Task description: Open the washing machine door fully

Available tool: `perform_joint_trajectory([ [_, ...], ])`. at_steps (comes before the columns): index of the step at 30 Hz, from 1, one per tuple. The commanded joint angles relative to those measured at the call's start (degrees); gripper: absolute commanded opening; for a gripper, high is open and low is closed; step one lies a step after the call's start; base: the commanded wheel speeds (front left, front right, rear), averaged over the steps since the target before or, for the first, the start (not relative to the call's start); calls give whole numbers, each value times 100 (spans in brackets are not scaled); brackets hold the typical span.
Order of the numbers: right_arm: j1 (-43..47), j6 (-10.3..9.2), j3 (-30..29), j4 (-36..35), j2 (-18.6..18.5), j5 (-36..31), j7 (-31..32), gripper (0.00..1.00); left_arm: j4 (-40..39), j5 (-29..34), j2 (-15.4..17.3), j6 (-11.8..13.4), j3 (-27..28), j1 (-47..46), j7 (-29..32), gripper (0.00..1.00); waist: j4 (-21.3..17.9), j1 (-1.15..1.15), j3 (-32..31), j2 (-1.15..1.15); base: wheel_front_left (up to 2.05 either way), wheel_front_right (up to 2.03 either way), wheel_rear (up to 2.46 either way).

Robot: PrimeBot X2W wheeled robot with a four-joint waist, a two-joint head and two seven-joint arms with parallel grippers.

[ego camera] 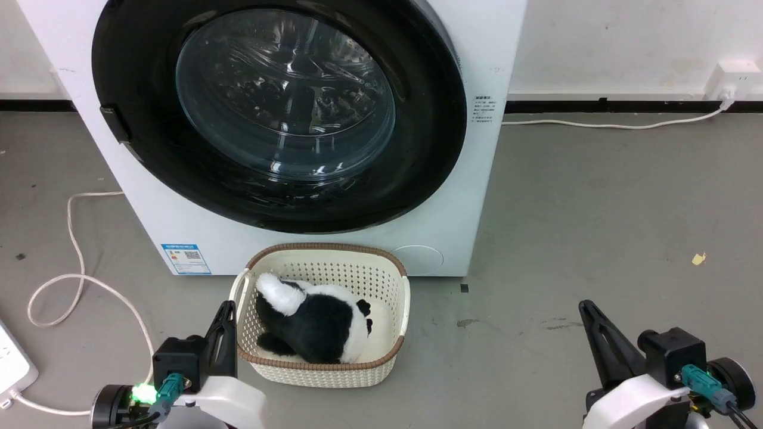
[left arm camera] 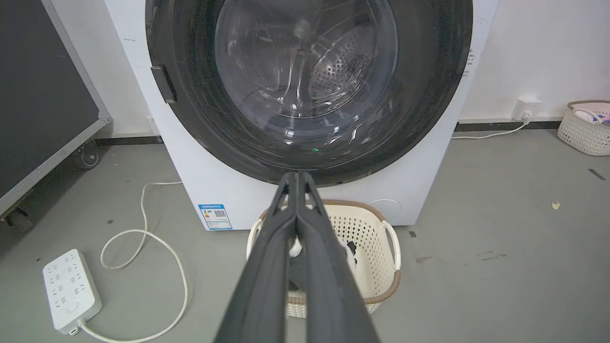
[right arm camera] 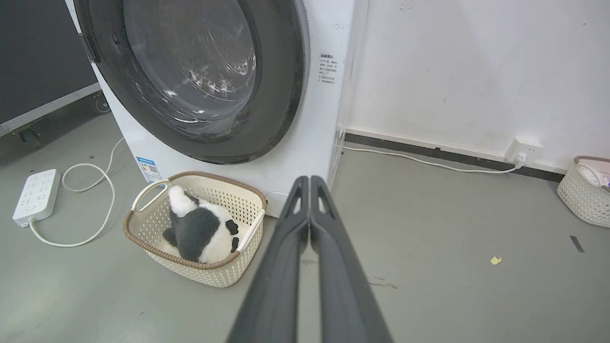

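Note:
The white washing machine (ego camera: pixel 471 196) stands ahead against the wall. Its round glossy black washing machine door (ego camera: pixel 149 161) with a clear glass bowl lies flat against the front, closed, with a dark latch tab (ego camera: pixel 114 124) on its left rim. In the left wrist view the door (left arm camera: pixel 200 119) is straight ahead; in the right wrist view the door (right arm camera: pixel 281 95) is off to the left. My left gripper (ego camera: pixel 226 307) is shut and empty, low beside the basket. My right gripper (ego camera: pixel 587 307) is shut and empty over bare floor at the lower right. Both are well short of the door.
A cream basket (ego camera: pixel 390 357) holding a black-and-white plush toy (ego camera: pixel 316 322) sits on the floor right below the door. A white power strip (left arm camera: pixel 71 290) and looped cable (ego camera: pixel 77 280) lie at the left. A second basket (right arm camera: pixel 584 200) stands far right by a wall socket (ego camera: pixel 736 74).

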Motion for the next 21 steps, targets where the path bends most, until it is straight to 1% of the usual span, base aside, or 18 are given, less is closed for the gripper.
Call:
perform_joint_trajectory([
  [1,-72,-5,-3,-21,26,-43,3,0,-21,50,6,16,-3,-61,2,0,0,0,0,0,0,0,0],
  [16,-72,-5,-3,-21,26,-43,3,0,-21,50,6,16,-3,-61,2,0,0,0,0,0,0,0,0],
  [17,0,0,2,-1,0,3,-2,100,0,0,0,0,0,0,-2,100,0,0,0,0,0,0,0],
  [21,3,0,7,1,0,13,-8,100,3,-8,-1,2,-6,2,-9,100,0,0,0,0,0,0,0],
])
